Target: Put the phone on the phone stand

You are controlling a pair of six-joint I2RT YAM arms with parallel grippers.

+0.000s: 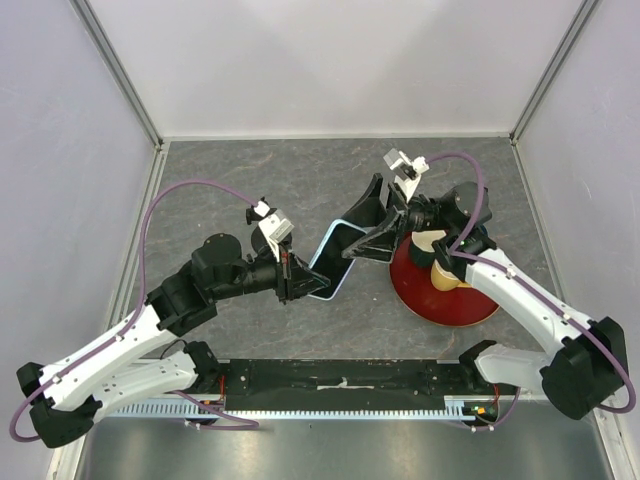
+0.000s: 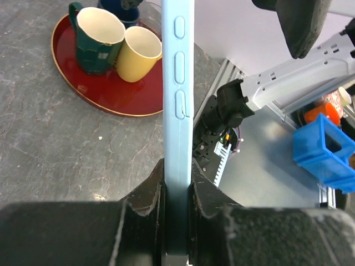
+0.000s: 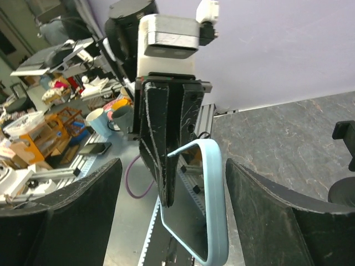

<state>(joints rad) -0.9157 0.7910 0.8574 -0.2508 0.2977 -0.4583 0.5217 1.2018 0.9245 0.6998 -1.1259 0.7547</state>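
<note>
Top external view: the left gripper (image 1: 298,280) fingers clamp 1 end of the phone (image 1: 336,255), held tilted above the worktop (image 1: 240,190). The right gripper (image 1: 365,228) fingers spread wide around its far end, gaps either side.

Right of phone (image 1: 335,262), mugs (image 2: 100,39) stand on tray (image 1: 430,302).

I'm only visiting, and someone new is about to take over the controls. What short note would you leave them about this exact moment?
Left gripper: shut on the phone, holding it tilted off the table.
Right gripper: open, one finger on each side of the phone's free end, not touching it.
Phone stand: on the table at the right edge of the right wrist view, no phone on it.
Done: phone picked up.
Left: probably a handover, then setting the phone on the stand.
</note>
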